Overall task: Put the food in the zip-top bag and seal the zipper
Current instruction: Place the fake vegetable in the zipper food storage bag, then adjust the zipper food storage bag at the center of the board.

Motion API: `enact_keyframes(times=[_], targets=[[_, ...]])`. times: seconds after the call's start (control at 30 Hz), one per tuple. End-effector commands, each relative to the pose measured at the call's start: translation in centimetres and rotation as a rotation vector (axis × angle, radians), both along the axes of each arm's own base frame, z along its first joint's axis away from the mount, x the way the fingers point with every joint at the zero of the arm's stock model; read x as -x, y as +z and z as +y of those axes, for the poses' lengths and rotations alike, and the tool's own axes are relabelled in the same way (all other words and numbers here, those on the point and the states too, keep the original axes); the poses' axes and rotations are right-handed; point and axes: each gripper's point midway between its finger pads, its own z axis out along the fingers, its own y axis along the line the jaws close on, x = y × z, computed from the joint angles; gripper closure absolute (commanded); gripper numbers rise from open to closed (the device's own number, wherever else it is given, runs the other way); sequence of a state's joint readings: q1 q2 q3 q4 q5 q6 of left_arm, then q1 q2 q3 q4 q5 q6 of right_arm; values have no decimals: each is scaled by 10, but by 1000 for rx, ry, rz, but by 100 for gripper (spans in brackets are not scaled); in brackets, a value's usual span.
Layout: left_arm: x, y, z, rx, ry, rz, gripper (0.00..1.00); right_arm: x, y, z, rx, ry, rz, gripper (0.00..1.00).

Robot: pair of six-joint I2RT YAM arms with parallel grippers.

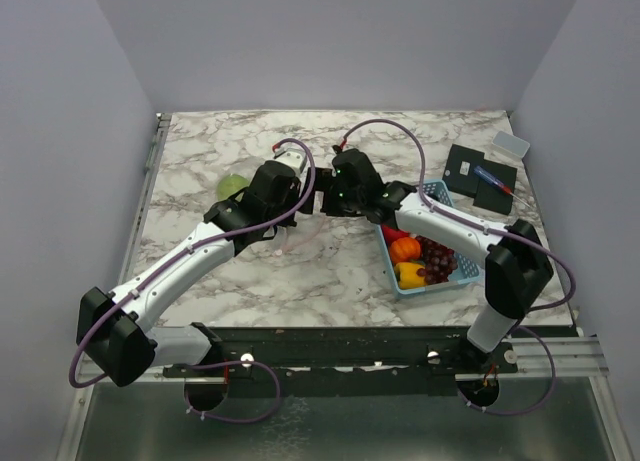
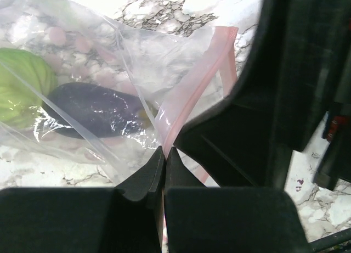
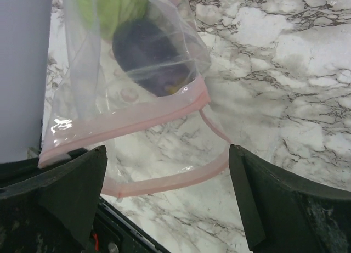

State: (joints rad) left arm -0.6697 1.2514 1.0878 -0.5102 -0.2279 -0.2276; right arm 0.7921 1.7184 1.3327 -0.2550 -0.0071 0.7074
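The left gripper [image 2: 164, 155] is pinched tight on the pink zipper [image 2: 192, 94] of the clear bag [image 2: 137, 50], which lies on the marble table [image 1: 330, 276] with the cabbage [image 2: 19, 88] and eggplant [image 2: 96, 107] inside. The right gripper [image 3: 167, 154] gapes wide (holding nothing), with the bag's open mouth showing between its fingers. The pumpkin [image 1: 405, 249], pepper [image 1: 410, 274] and grapes [image 1: 437, 258] sit in the blue basket [image 1: 438, 187].

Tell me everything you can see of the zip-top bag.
The bag is clear, crinkly soft plastic with a pinkish-red zipper along its mouth. The mouth gapes open, its two strips bowed apart. Inside, a green cabbage and a purple eggplant lie side by side. The bag rests on the marble table. The left gripper is shut on the zipper; the open right gripper has the mouth between its fingers.
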Motion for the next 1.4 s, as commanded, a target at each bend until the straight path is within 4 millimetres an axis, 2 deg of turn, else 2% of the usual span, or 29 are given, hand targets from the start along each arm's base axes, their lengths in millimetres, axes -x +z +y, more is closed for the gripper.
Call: enact_keyframes(times=[0.0,0.23,0.43,0.63,0.9,1.03,1.23,1.37], targets=[[0,-3,-4,5,-11,8,100,18,19,0,-55,47,4,4],[1,-3,-3,4,-9,6,100,35,18,-18,-85,16,17,10],[0,-4,-3,1,-7,8,100,47,-4,-26,-115,-25,65,15],[0,-6,-3,-3,-8,12,100,49,-26,-19,-156,-52,136,21],[0,-6,-3,-4,-9,15,100,38,-40,-3,-217,-98,184,29],[1,-6,-3,-4,-13,16,100,32,-49,3,-221,-115,200,39],[1,-6,-4,-5,-15,16,100,28,-59,8,-218,-127,218,49],[2,-7,-4,-6,-18,19,100,27,-61,9,-222,-128,220,65]])
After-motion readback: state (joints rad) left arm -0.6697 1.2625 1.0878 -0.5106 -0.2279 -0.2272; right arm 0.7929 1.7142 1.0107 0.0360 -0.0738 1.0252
